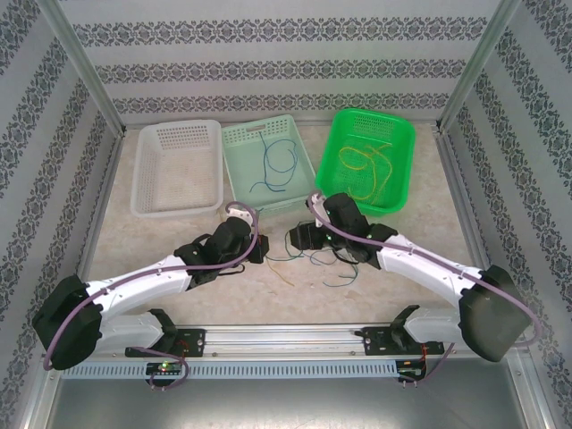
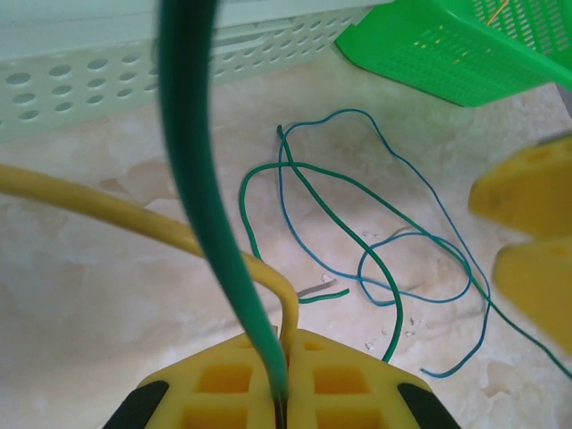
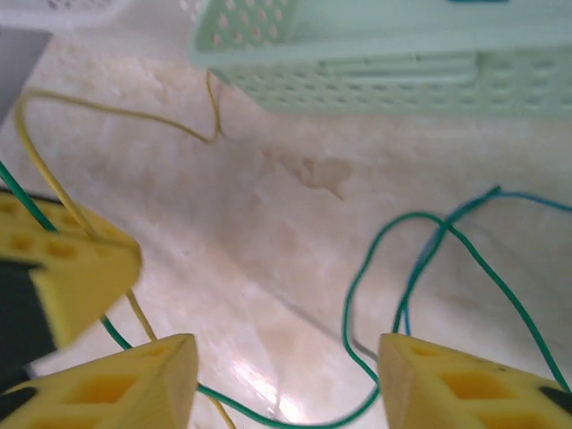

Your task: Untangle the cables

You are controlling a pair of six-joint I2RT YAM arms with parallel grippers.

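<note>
Left gripper [image 2: 286, 362] clamps the green cable [image 2: 192, 134] and yellow cable [image 2: 89, 198]; right gripper [image 3: 286, 375] gapes, gripping nothing. Pull your 2 slowly toward 9 o'clock.

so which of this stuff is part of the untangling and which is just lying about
In the job: green wire, yellow wire, blue wire, left hand (shut on the green wire), right hand (open).
Lying about: white basket, pale green basket, bright green basket.
</note>
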